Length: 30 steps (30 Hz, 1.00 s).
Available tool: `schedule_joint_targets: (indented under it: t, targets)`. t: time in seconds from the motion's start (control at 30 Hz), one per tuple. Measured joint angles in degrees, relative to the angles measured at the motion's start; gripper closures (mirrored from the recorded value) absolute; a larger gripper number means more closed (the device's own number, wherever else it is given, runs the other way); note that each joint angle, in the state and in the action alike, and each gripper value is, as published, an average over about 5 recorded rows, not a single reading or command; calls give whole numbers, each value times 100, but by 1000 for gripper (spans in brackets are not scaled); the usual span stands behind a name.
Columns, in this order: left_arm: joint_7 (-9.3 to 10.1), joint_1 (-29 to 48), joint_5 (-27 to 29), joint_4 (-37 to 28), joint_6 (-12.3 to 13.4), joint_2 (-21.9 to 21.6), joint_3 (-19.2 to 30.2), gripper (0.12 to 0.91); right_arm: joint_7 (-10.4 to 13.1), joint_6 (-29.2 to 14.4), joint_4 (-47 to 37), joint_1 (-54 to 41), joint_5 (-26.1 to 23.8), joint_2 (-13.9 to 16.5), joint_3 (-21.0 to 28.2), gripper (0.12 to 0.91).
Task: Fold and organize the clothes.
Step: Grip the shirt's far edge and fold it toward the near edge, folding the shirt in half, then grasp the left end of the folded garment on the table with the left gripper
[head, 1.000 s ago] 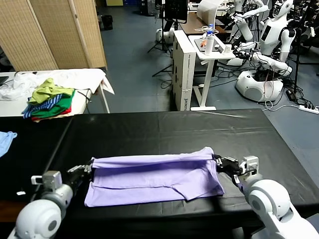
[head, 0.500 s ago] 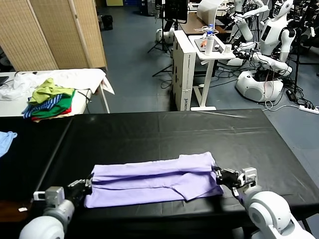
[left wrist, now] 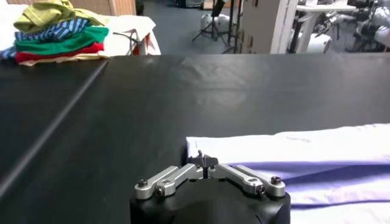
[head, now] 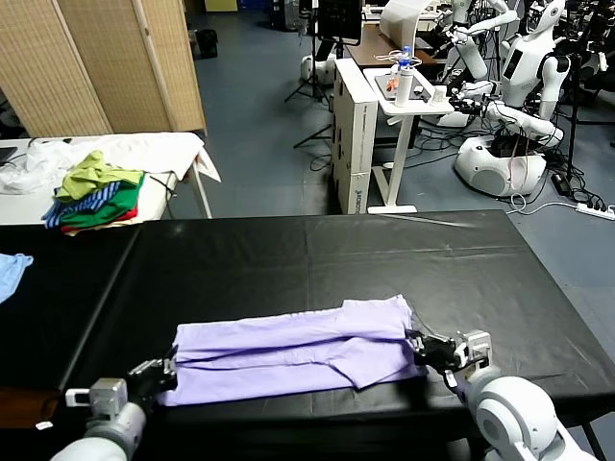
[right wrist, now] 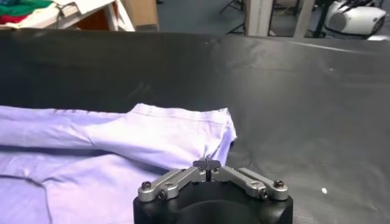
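Note:
The pale lavender T-shirt (head: 298, 346) lies folded into a long band across the near part of the black table (head: 288, 259). My left gripper (head: 165, 370) is at the shirt's left end. In the left wrist view its fingertips (left wrist: 203, 161) are pressed together on the corner of the cloth (left wrist: 292, 152). My right gripper (head: 418, 348) is at the shirt's right end. In the right wrist view it (right wrist: 207, 164) is shut on a puckered fold of the hem (right wrist: 183, 137).
A pile of green, yellow, striped and red garments (head: 94, 197) sits on a white table (head: 163, 149) at the far left. A light blue cloth (head: 10, 269) lies at the black table's left edge. White stands and other robots (head: 509, 106) stand beyond it.
Both grippers have drawn back toward the table's near edge, pulling the T-shirt along. The raised cloth band has come down and lies flatter on the table.

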State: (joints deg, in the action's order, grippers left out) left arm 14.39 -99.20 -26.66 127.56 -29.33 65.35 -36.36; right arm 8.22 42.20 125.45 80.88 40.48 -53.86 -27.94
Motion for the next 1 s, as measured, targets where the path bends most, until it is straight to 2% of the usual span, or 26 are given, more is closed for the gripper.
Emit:
schedule_joint_targets:
  t: [0.13,0.2,0.3,0.63,0.73,1.0]
  targets:
    - [44,-156,219,140,72,123,-26,244,129,0,61,-80,129,-56,-163,309]
    - [89,-204,213,226,94,163,-35,163,243,-4,7,-169,148,-116,-183,200]
    - [118,-166,55,310,91,168,-20,130,372,-110,-178,-368,113,-239,-123,130]
    - [-8,762,-1196,-243,240,-70,208,123,579,-466,-1011,-1079,-16,-622,260,119]
    - [-29,1009,-1300,-479,221,-110,272,123,613,-472,-1208,-1209,-78,-713,353,130]
    - [-48,1287,-1316,-981,206,-117,333,137,583,-485,-1617,-1447,-264,-959,561,230]
